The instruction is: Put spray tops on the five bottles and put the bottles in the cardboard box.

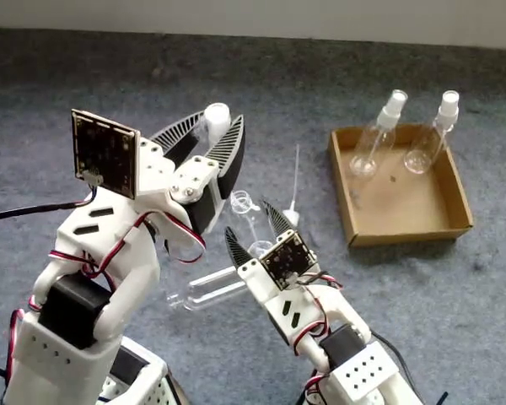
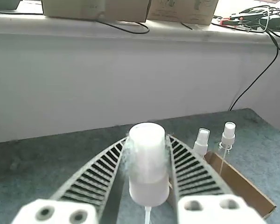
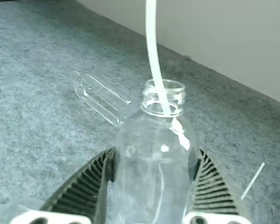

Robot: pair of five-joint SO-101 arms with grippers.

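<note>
The left gripper (image 2: 148,140) is closed narrowly on a white spray top (image 2: 148,172), which is pinched cap-up between its two ribbed black fingers (image 2: 95,175). The top's thin dip tube (image 3: 151,46) hangs down from this gripper and enters the open neck of a clear bottle (image 3: 154,154).

The right gripper (image 1: 249,221), lower than the left one, clasps that bottle by its body, with one finger on each side. The bottle's neck points up toward the left gripper.

Just beyond the right gripper's fingertips, a second clear bottle (image 3: 100,95) lies on its side on the grey carpet (image 3: 32,93), its neck uncapped. Off to the other side of that gripper, a loose white tube (image 3: 252,179) lies on the carpet.

Well ahead of the left gripper and to one side sits the cardboard box (image 1: 401,232). Two capped bottles (image 1: 378,139) rest in it near its far wall, their white tops above the rim.
</note>
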